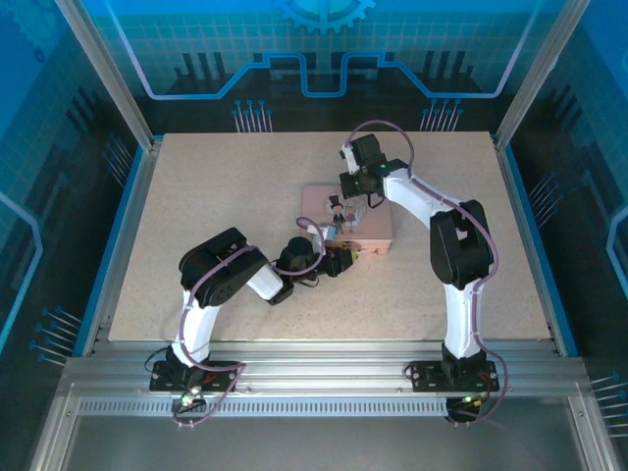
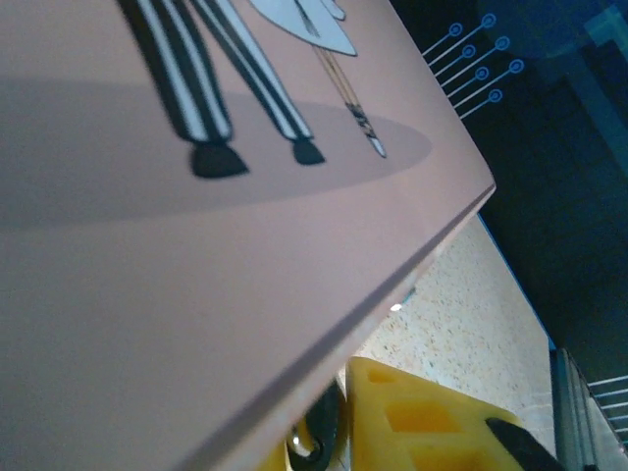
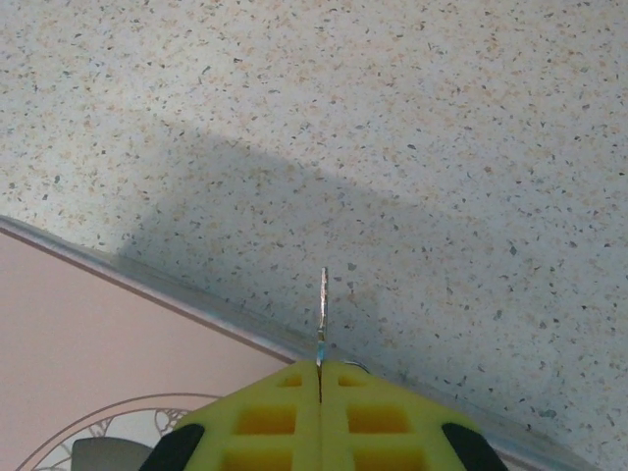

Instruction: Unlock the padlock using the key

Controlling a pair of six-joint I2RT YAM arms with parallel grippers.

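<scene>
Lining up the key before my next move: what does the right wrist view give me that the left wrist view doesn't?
Right wrist: the right gripper, shut on the key, whose thin blade sticks out past the pads, seen against the table just beyond the pink box edge. Left wrist: the cartoon's striped legs on the box lid up close, one yellow finger of the left gripper, and the blue enclosure wall. Both: the pink box and the speckled table.
</scene>
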